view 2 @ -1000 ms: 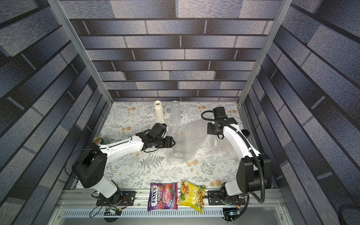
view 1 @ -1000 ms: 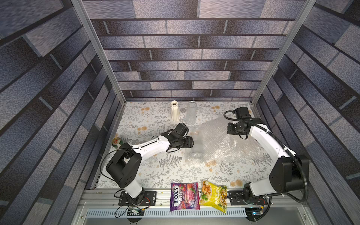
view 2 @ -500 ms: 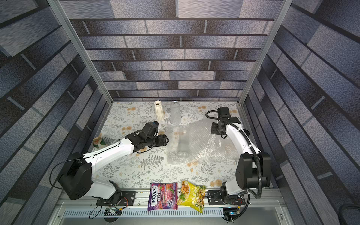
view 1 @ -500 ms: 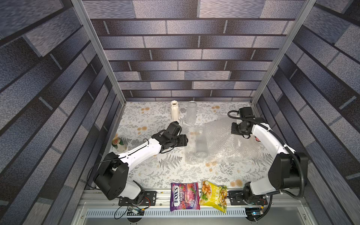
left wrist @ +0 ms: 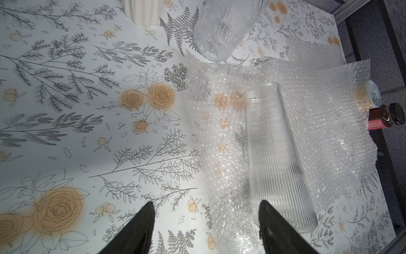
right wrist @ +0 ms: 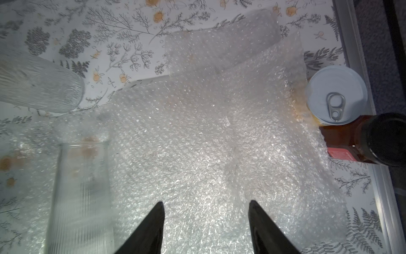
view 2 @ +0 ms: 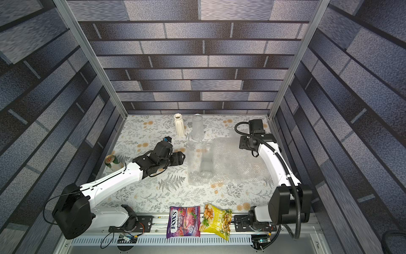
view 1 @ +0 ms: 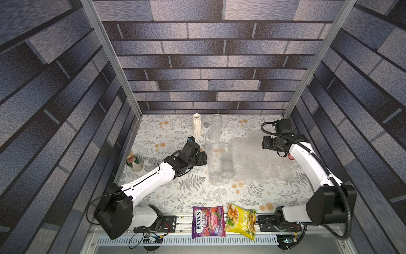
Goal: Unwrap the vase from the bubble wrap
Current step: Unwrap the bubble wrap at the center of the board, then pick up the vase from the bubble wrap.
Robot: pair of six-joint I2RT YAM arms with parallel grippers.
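A clear ribbed glass vase [view 1: 227, 160] [view 2: 206, 161] lies on its side, bare, on the spread bubble wrap [view 1: 261, 162] [view 2: 238, 163]. Just left of the vase is my left gripper [view 1: 203, 158] [view 2: 181, 158], open; in the left wrist view its gripper [left wrist: 206, 206] holds nothing, with the wrap's edge [left wrist: 222, 154] and the vase [left wrist: 276, 162] ahead. My right gripper [view 1: 264, 143] [view 2: 241, 143] hangs at the wrap's back right. In the right wrist view that gripper [right wrist: 206, 205] is open above the bubble wrap [right wrist: 208, 132], the vase [right wrist: 81, 193] off to one side.
A white ribbed vase [view 1: 197, 125] and a clear textured vase [view 1: 215, 127] stand at the back. A green can [view 1: 134, 162] sits by the left wall. A white-topped can [right wrist: 337, 94] and a brown bottle [right wrist: 373, 140] stand at the wrap's right edge. Two snack bags [view 1: 207, 222] [view 1: 241, 221] lie in front.
Both grippers have opened. The right one has let go of the bubble wrap, which now lies flat. The left gripper has drawn back a little from the vase.
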